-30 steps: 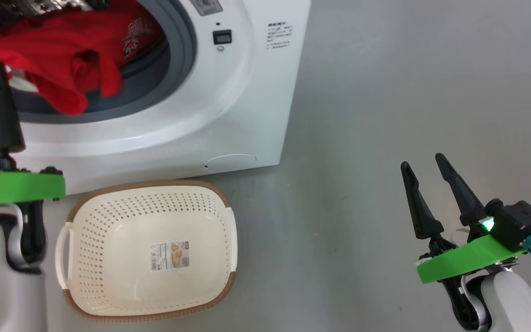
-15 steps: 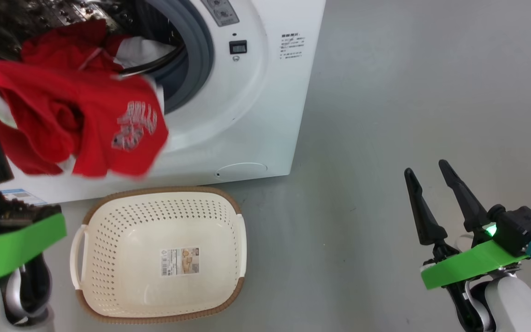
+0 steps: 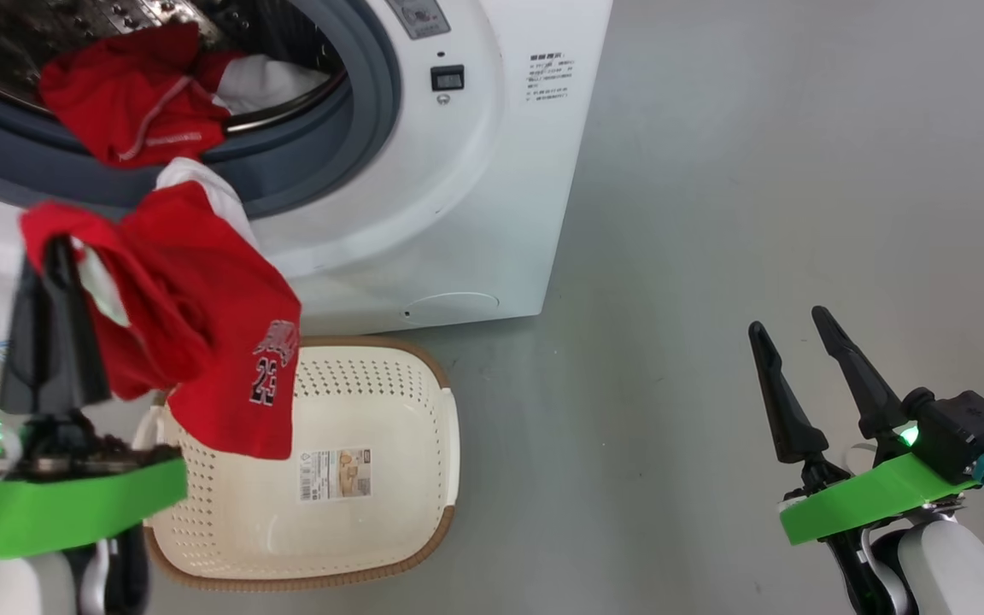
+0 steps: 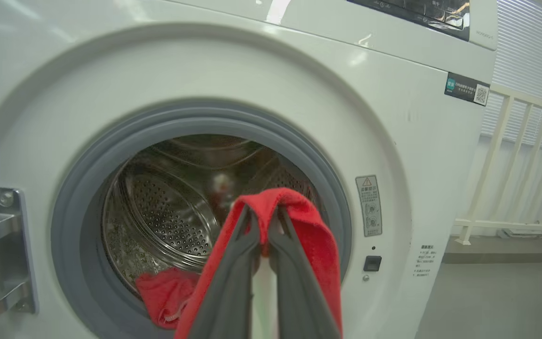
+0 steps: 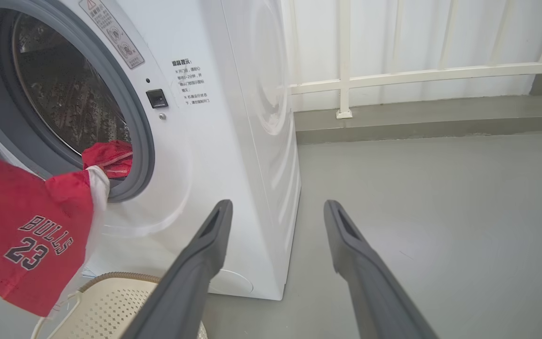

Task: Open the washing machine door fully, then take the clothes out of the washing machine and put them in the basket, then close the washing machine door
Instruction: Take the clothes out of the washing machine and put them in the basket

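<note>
The white washing machine (image 3: 475, 188) stands with its round opening uncovered; the washing machine door is out of view. My left gripper (image 3: 55, 248) is shut on a red jersey (image 3: 202, 342) marked 23, which hangs in the air over the left rim of the cream basket (image 3: 389, 512). In the left wrist view the jersey (image 4: 318, 245) drapes over the shut fingertips of that gripper (image 4: 261, 212). A second red garment (image 3: 129, 94) lies at the drum's lip. My right gripper (image 3: 785, 318) stands open over the floor at the right, holding nothing.
The basket sits on the grey floor (image 3: 714, 213) just in front of the machine. A white railing (image 5: 346, 75) runs along the wall behind. A metal hinge bracket (image 4: 3, 249) sits at the opening's left side.
My left gripper has drawn the red jersey out of the drum and down to above the basket. The head camera has shifted a little. The right gripper has stayed put.
</note>
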Tool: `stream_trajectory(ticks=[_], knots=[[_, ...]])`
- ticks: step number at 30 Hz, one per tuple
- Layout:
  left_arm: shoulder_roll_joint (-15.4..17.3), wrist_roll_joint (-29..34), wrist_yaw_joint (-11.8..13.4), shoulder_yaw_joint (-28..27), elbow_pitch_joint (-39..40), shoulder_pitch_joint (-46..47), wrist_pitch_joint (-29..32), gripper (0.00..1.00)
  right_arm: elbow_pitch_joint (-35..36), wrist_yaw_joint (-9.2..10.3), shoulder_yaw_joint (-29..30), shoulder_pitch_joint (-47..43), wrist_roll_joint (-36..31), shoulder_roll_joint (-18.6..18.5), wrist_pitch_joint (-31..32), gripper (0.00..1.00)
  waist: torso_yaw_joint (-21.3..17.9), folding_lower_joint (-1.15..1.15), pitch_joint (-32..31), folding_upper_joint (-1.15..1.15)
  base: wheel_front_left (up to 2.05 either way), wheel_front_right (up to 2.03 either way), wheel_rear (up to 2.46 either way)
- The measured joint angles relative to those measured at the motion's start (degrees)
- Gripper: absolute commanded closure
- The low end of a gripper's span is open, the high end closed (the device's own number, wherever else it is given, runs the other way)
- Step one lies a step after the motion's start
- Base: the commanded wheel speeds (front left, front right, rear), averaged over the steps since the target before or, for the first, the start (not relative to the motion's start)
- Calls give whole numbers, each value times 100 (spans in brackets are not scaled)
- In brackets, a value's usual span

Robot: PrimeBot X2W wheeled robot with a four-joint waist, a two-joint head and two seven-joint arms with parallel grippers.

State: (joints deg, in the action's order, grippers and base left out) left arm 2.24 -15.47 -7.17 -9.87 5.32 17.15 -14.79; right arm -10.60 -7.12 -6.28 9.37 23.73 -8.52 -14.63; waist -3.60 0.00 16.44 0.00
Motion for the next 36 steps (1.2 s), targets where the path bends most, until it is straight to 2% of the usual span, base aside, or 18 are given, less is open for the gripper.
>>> stream_trajectory(ticks=[8,18,26,36], knots=[[-5,155,0,250,-1189,-188,1,100,27,0,-3,35,0,-7,0,0,-37,0,211,0,0,0,0],[-8,409,0,203,-3026,-101,3,100,49,0,-42,262,0,27,0,0,-179,0,508,0,0,0,0],[38,704,0,288,-4101,365,8,100,77,0,-42,365,0,34,0,0,-292,0,792,0,0,0,0],[255,916,0,420,-5579,1276,8,100,153,0,-107,702,-1,132,0,0,-485,0,1342,0,0,0,0]])
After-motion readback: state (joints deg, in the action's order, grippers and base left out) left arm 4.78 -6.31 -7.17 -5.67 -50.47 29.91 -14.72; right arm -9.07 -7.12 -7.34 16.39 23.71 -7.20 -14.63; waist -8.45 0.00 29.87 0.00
